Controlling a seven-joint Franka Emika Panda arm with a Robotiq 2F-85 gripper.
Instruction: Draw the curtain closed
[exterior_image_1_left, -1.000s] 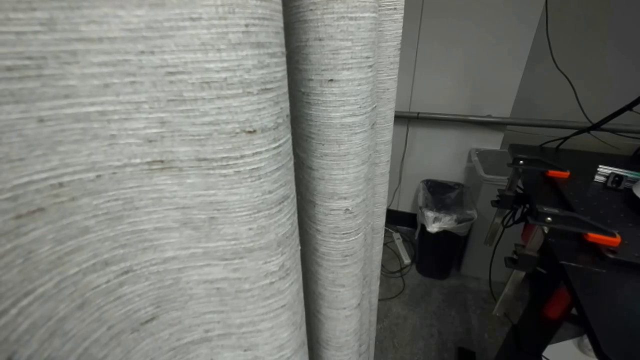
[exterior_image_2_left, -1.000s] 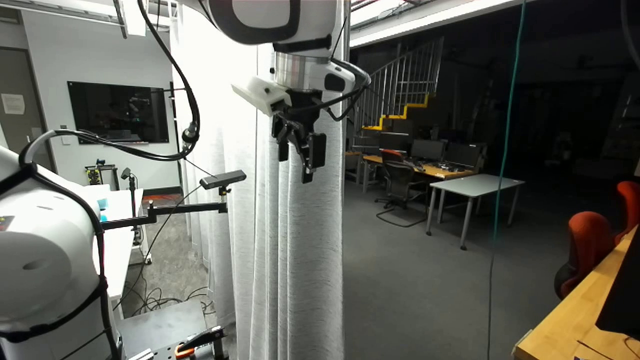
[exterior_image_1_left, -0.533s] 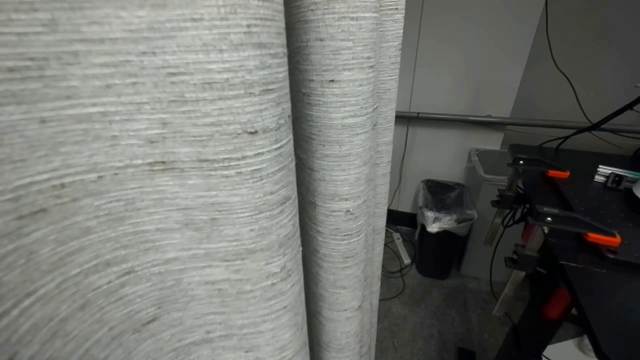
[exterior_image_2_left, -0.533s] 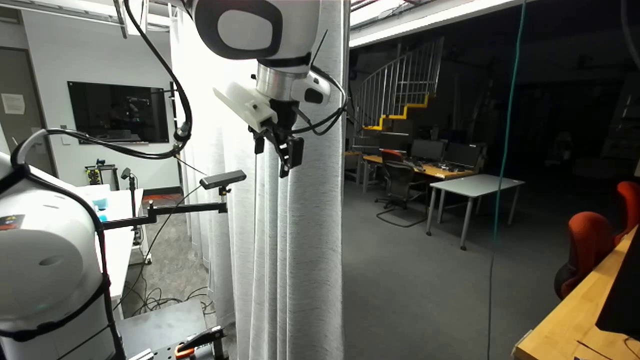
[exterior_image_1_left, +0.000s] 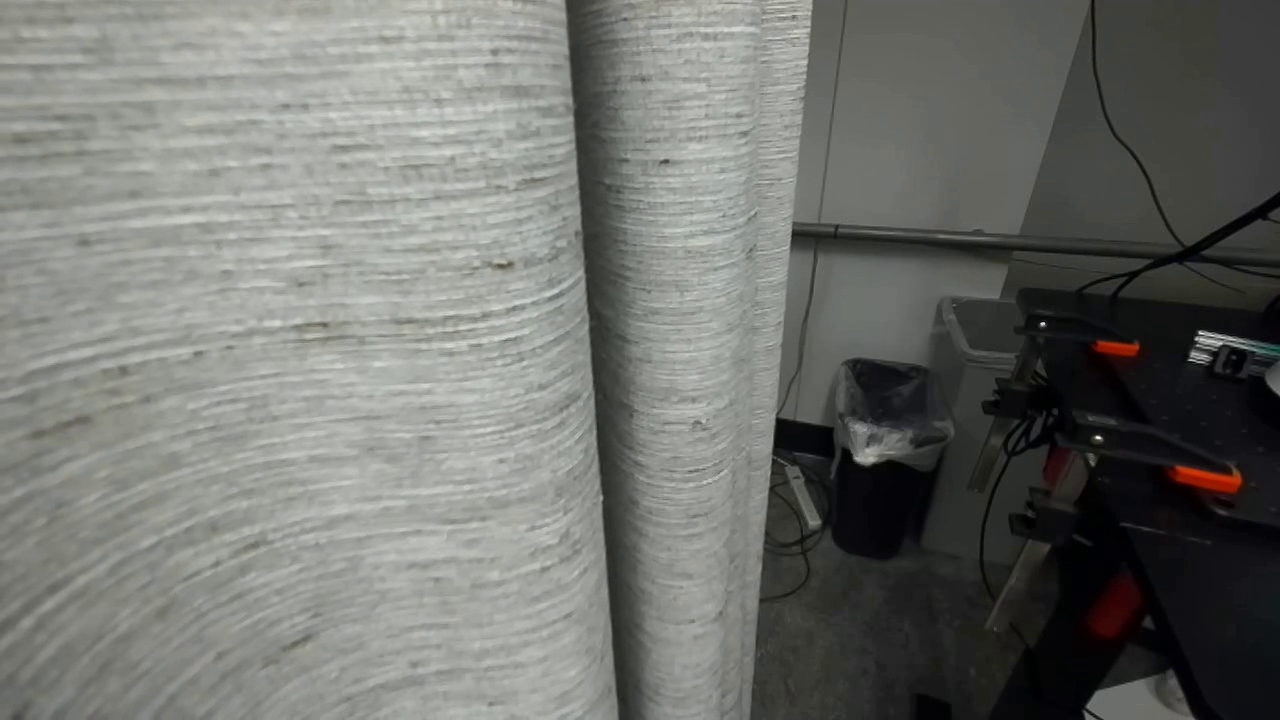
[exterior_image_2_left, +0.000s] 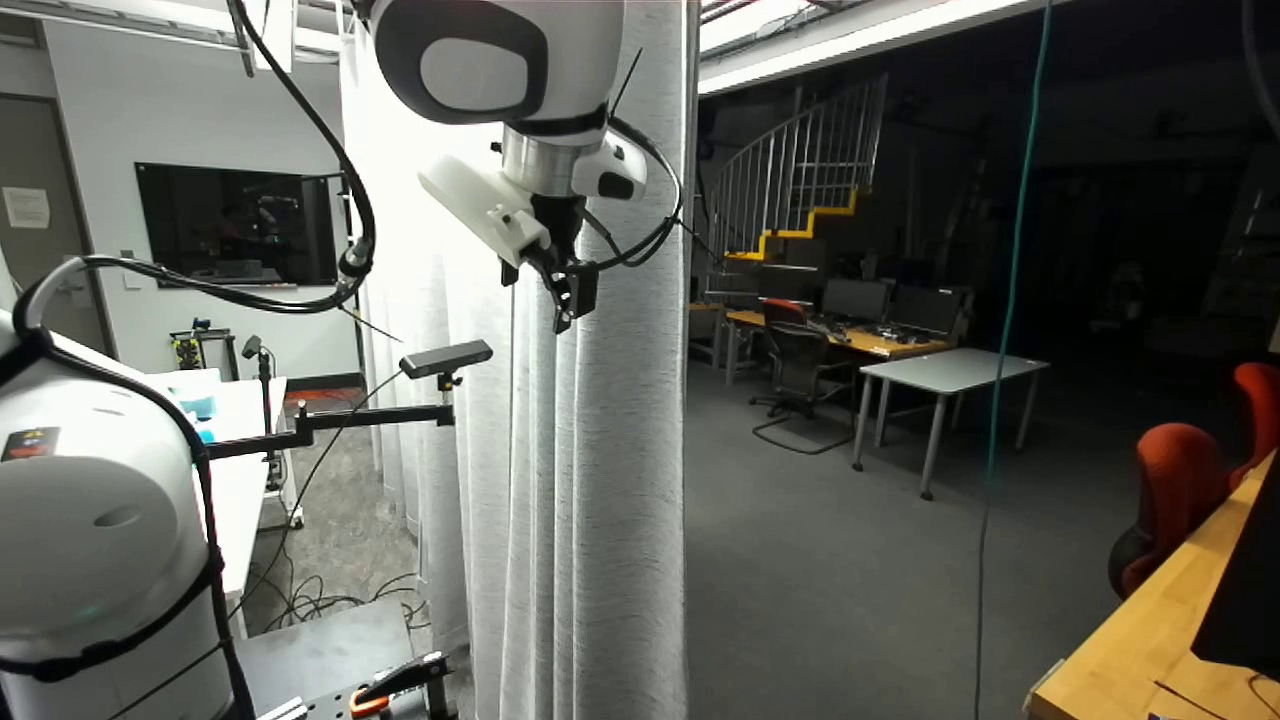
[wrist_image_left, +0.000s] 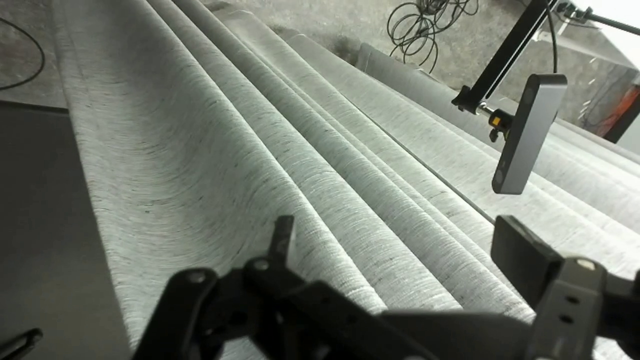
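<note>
Black two-fingered hand (wrist_image_left: 392, 227), spread in the wrist view before a light grey streaked woven curtain (wrist_image_left: 300, 175).
In an exterior view, hanging in upright folds behind a white robot arm (exterior_image_2_left: 587, 60); in an exterior view, left of a black plastic-lined bin (exterior_image_1_left: 877, 500).

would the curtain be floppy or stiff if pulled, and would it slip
The curtain is probably floppy, since it hangs in soft folds. Its coarse-looking weave likely gives the fingers some grip. Given its large spread, it may drag.
</note>
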